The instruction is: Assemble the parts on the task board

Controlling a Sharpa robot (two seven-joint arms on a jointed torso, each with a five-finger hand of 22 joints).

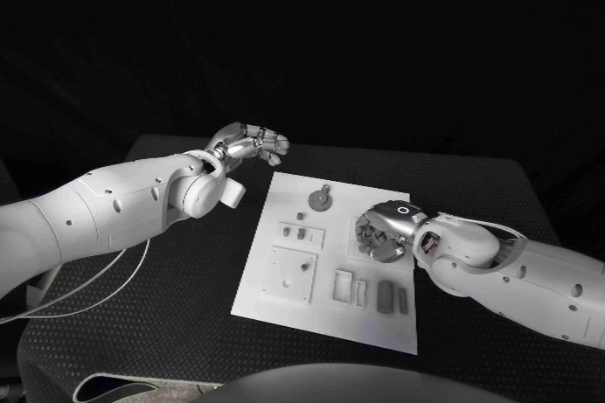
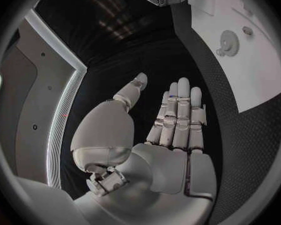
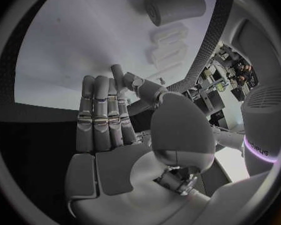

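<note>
My right hand (image 1: pixel 382 232), fingers bent and pinching a small grey cylinder against the thumb, hovers over the task board (image 1: pixel 284 307) at its three o'clock edge above the parts (image 1: pixel 393 296), while my left hand (image 1: pixel 253 143), loosely spread and empty, waits off its eleven o'clock corner, likely keeping clear.

White task board (image 1: pixel 284 298), grey parts (image 1: pixel 392 296), black table (image 1: pixel 151 333).

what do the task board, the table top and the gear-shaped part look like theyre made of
Task board: a thin, rigid white plate, probably plastic or painted metal; smooth, matte, flat with crisp edges.
Table top: black with a fine dotted weave, likely a rubber or fabric mat.
Gear-shaped part: looks like moulded or printed plastic; dull grey, toothed rim, no metallic shine. The material cannot be confirmed from its look alone.
</note>
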